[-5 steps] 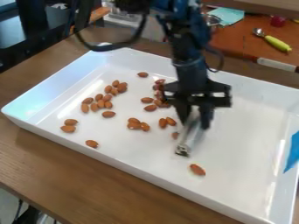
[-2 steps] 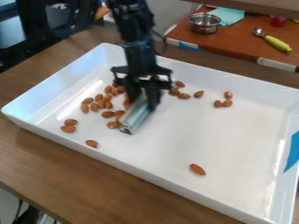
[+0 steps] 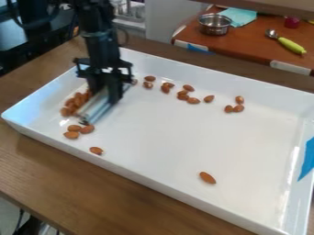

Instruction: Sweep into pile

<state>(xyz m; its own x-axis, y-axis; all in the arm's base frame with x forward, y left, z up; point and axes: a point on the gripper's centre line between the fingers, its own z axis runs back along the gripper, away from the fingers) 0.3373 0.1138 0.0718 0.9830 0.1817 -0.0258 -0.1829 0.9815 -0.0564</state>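
On the one tray (image 3: pixel 171 137), seen as a clock, one gripper (image 3: pixel 105 93) at ten grips one blade (image 3: pixel 94 110). Nuts (image 3: pixel 78 100): a blurred, uncountable bunch between blade and ten o'clock wall; three at nine; one at eight, near the wall; one at five, well apart; three at two; several from twelve to one.
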